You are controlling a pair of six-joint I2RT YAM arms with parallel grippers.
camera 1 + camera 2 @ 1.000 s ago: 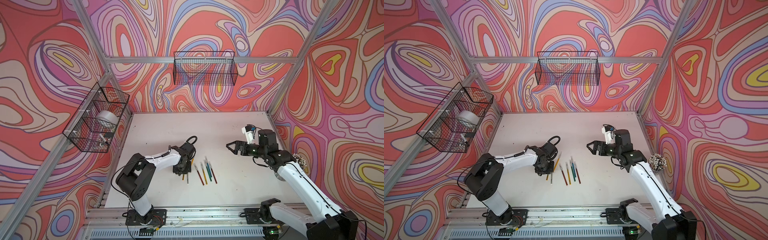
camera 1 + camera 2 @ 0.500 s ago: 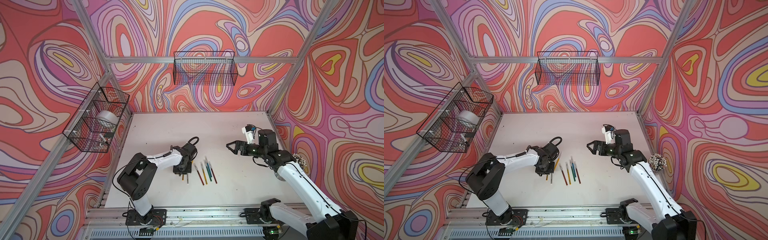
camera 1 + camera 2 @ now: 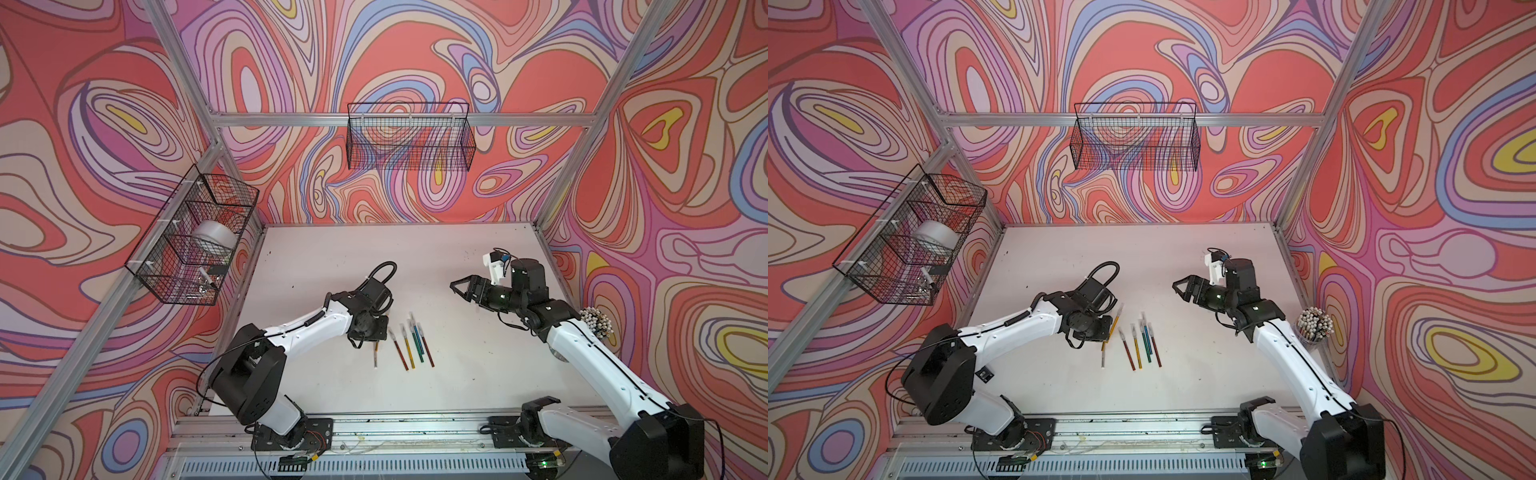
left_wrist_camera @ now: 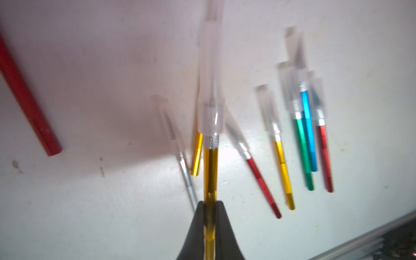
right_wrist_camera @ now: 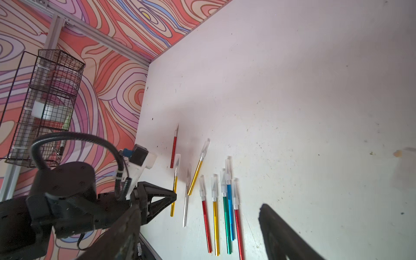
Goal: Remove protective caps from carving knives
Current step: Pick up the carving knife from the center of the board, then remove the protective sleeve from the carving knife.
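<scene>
One at a time: pinches a gold knife (image 4: 210,168), protective cap (image 4: 211,90) on, in the left gripper (image 4: 210,205) over the table (image 4: 90,202), right gripper (image 3: 457,286) spread well apart; risks twisting it loose on a crooked pull.

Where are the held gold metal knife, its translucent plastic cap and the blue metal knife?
held gold metal knife (image 4: 210,173): left wrist view, handle.
translucent plastic cap (image 4: 211,78): left wrist view, middle.
blue metal knife (image 4: 308,130): left wrist view, handle.
</scene>
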